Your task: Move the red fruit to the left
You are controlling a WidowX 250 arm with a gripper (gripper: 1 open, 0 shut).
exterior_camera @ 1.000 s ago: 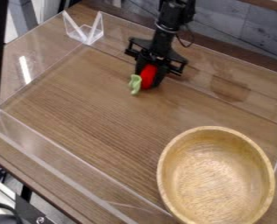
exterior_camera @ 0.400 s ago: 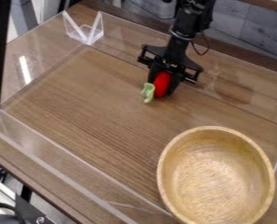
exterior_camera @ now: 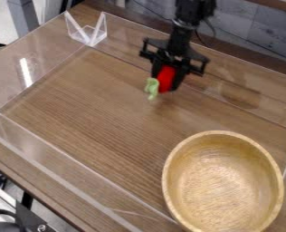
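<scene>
From where I'm standing, the red fruit (exterior_camera: 168, 78) sits toward the far side of the desk (exterior_camera: 115, 127), a little right of the middle, with the black claw (exterior_camera: 170, 69) clamped on it. Its pale green leafy cap (exterior_camera: 152, 88) points left and slightly toward the near side, and the red body runs back from there to the right and far side, so the long axis lies on a slant. I can't tell whether the fruit touches the wood or hangs just over it. The red part looks smooth and rounded, a strawberry sort of shape, while the cap is a paler, ragged little tuft, rather blurred. The desk has a warm brown wood grain, with shiny, see-through strips along its left edge catching the light. Near and to the right stands a big round wooden bowl (exterior_camera: 223, 185), pale tan inside, with a smooth, lighter rim and plain curved walls, well apart from the fruit. Over at the far left is a small clear thing (exterior_camera: 88, 30), angular, with whitish edges. The arm (exterior_camera: 192, 20) is dark and jointed, coming in from the far side and reaching down to the fruit, leaning a bit left as it drops. Its black linkages spread out on both sides above the fruit, and a thin cable loops at its right.
</scene>
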